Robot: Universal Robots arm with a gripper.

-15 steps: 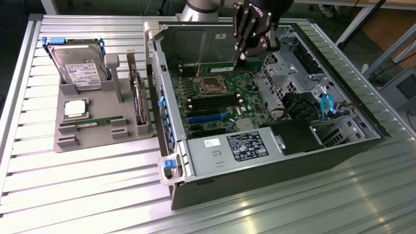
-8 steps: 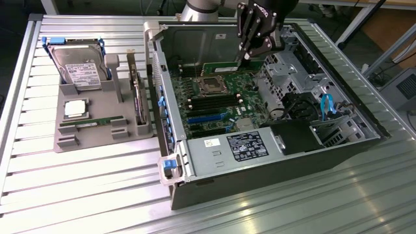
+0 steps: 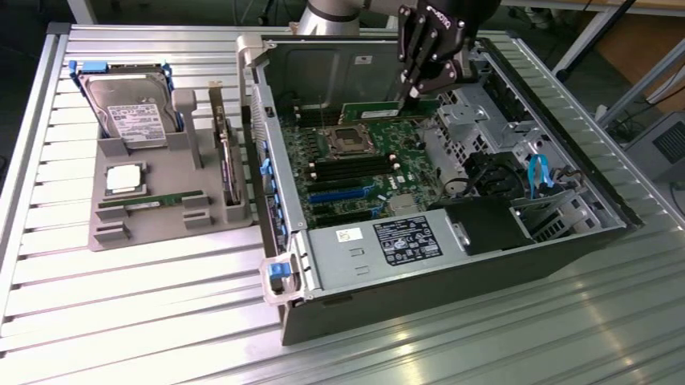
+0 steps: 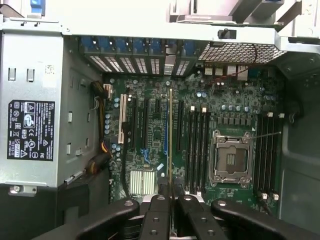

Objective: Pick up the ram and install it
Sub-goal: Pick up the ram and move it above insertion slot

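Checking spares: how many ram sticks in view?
2. One ram stick in the gripper over the motherboard; one in the grey tray. Others may be hidden.

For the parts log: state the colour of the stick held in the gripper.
Green. The memory stick shows it best in the exterior view.

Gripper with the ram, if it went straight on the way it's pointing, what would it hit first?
Probably the motherboard. The gripper, shut on the ram, points down into the case, and the ram's edge sits over the blue expansion slot, beside the memory slots. Depth is hard to judge.
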